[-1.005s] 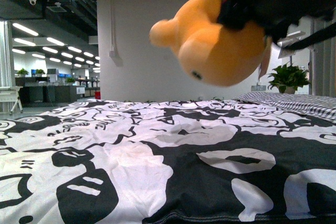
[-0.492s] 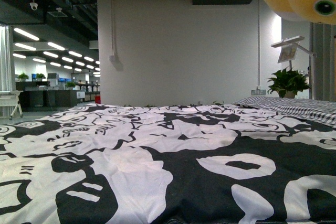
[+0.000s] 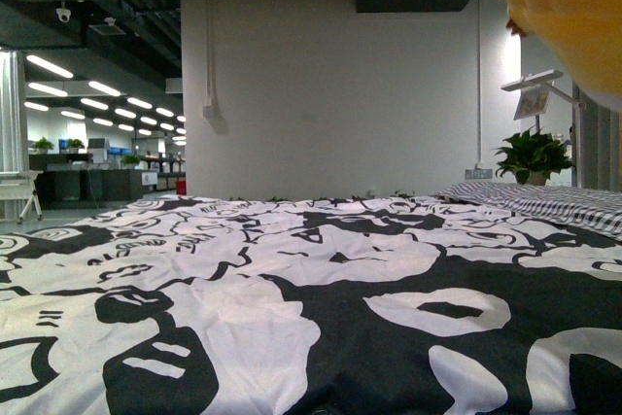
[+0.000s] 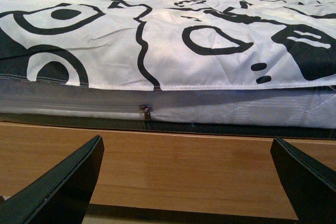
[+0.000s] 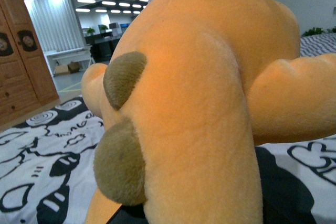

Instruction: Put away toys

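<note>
- Change: one second ago the toy [image 3: 569, 17] hung top-centre in the front view with the right gripper visible on it. It has since travelled toward the robot's right and now shows only as an orange body at the upper right edge.
- Right gripper: jaws hidden. The toy [image 5: 210, 103] fills the right wrist view directly ahead of the tool and is clear of the bed cover [image 3: 292, 269] below, so the gripper is judged clenched on the toy.
- Left gripper [image 4: 186, 139]: fingers spread wide with nothing between them. It is parked low, with the bed frame [image 4: 184, 166] ahead of it.
- Meaning: pickup is complete and the carry is under way. No storage place is in view, so placement remains to be done.
</note>
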Tool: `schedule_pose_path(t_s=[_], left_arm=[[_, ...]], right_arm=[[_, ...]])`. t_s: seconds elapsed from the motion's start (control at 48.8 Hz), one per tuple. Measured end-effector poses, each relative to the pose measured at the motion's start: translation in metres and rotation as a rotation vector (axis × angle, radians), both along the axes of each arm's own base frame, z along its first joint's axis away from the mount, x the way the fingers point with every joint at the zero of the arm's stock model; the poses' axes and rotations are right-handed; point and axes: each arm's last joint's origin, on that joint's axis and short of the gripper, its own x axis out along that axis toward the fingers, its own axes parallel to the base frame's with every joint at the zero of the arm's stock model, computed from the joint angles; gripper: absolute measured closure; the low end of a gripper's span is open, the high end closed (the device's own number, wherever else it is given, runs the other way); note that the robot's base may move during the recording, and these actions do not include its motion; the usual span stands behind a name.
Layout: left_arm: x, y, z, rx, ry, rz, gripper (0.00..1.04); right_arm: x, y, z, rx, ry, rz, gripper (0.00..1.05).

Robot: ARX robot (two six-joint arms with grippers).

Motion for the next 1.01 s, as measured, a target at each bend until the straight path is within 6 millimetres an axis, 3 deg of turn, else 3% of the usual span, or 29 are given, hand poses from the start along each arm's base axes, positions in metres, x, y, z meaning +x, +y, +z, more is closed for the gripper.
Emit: schedule_pose_path(t_s=[0.287, 0.492, 0.718, 1.005], left_arm=[[0.000, 0.000, 0.000, 0.000, 0.000, 0.000, 0.06], [0.000, 0.000, 0.000, 0.000, 0.000, 0.000, 0.06], [0.000, 0.000, 0.000, 0.000, 0.000, 0.000, 0.06], [0.000, 0.000, 0.000, 0.000, 0.000, 0.000, 0.06]], right_arm=[[-0.036, 0.018, -0.071, -0.026, 0.021, -0.089, 0.85], [-0.037, 0.026, -0.107, -0.078, 0.046, -0.118, 0.85], [-0.037, 0.020, -0.147, -0.094, 0.086, -0.198, 0.85], [-0.038, 0.006, -0.166, -0.086, 0.080, -0.294, 0.85]])
